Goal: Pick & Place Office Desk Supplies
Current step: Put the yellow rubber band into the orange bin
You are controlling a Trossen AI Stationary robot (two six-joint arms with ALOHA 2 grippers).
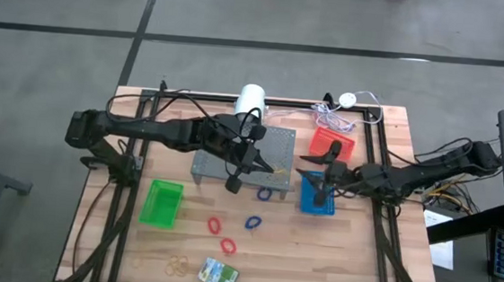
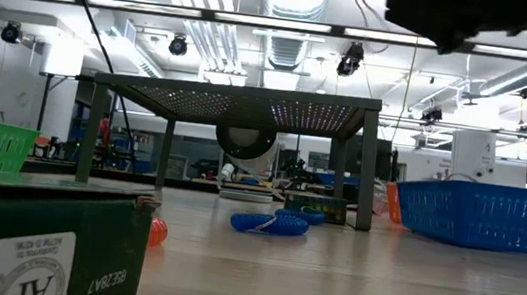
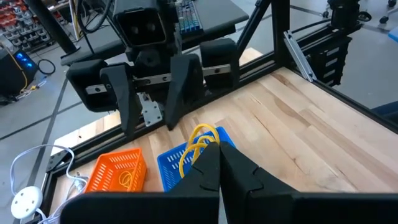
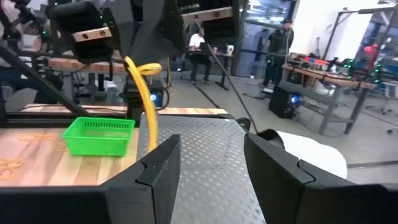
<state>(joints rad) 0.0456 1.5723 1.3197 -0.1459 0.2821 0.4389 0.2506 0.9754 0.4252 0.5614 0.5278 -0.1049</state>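
Note:
My left gripper (image 1: 270, 169) hangs over the grey perforated stand (image 1: 232, 162), shut on yellow rubber bands (image 3: 200, 142). Facing it from the table's right, my right gripper (image 1: 309, 174) stands open and level; the bands (image 4: 147, 93) hang a little ahead of its fingers, untouched. On the bare table lie two red loops (image 1: 215, 224), blue loops (image 1: 254, 222) and tan rubber bands (image 1: 177, 264). The green-and-yellow crayon box (image 1: 219, 274) lies flat by the near edge. My left gripper pinches the yellow rubber bands at their upper end (image 3: 208, 149) between its two shut fingers. The fingers slant downward toward the table's right. The looped bands (image 4: 149, 118) hang slack below the fingertips, lifted clear above the stand's top.
A blue basket (image 1: 318, 200) and a red basket (image 1: 335, 144) stand under and behind my right gripper. A green basket (image 1: 161, 203) stands at the left, and a white roll (image 1: 251, 98) and a white cable (image 1: 350, 101) at the far edge. Black frame rails run along the sides.

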